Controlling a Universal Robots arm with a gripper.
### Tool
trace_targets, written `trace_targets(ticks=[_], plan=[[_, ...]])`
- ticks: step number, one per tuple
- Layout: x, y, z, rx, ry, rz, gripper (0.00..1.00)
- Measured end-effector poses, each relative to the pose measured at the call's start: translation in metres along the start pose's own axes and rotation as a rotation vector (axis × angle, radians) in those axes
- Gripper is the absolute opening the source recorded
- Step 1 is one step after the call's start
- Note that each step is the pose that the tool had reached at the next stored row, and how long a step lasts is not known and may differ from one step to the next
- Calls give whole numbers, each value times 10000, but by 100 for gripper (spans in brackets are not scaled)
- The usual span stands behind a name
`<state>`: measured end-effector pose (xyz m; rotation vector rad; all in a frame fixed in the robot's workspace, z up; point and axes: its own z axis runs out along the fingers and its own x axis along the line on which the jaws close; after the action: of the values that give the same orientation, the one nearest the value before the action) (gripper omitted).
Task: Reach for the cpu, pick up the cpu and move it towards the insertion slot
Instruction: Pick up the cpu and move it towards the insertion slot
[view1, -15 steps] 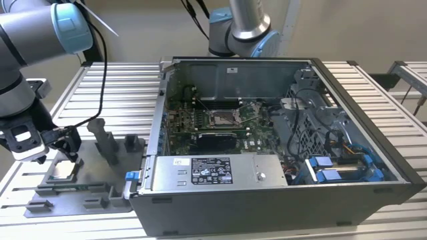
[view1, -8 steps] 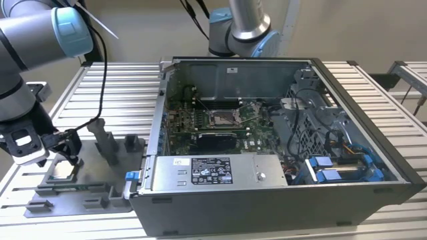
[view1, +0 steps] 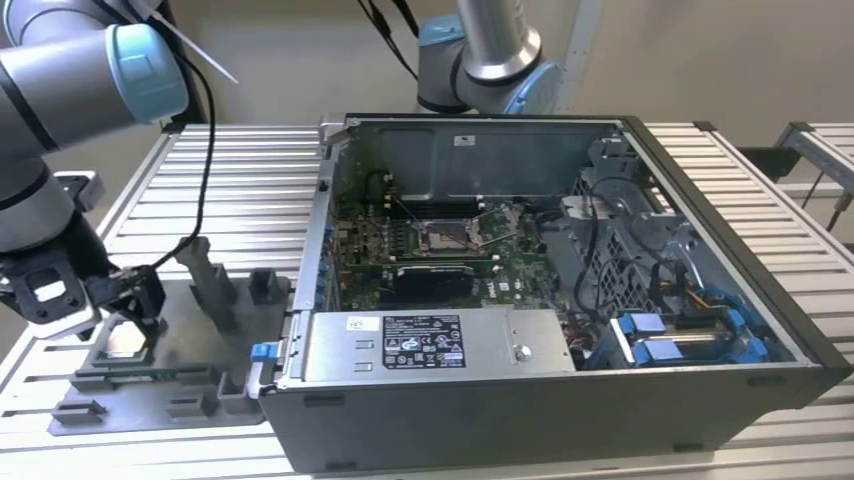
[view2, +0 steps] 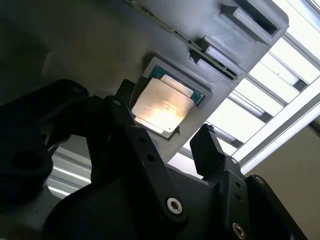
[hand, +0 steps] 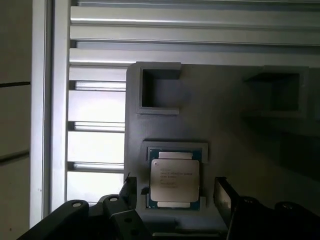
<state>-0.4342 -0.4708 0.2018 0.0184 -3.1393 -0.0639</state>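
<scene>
Claw (hand: 176, 194) hanging wide open, holding nothing, fingers (hand: 129, 187) straddling cpu (hand: 175, 179) — chip lying flat in grey fixture (hand: 240, 150) pocket. Reach step seemingly nearing end; grip calling for even squeeze on chip edges. Insertion slot (view1: 447, 236) sitting well apart.

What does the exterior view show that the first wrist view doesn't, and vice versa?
Exterior view: the open case with the slot inside, and the arm bent down at that view's left. First wrist view: the cpu close up, seated in its recess, plus two square pockets in the fixture. Both: the grey fixture, the slatted table, and the open hand low over the fixture, fingers either side of the cpu, not closed on it.
</scene>
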Motion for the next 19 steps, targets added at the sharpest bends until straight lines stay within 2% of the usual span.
trace_targets(ticks=[7,19], plan=[[0,-18,51,0,1,1,100],[-1,-20,71,1,1,0,100]])
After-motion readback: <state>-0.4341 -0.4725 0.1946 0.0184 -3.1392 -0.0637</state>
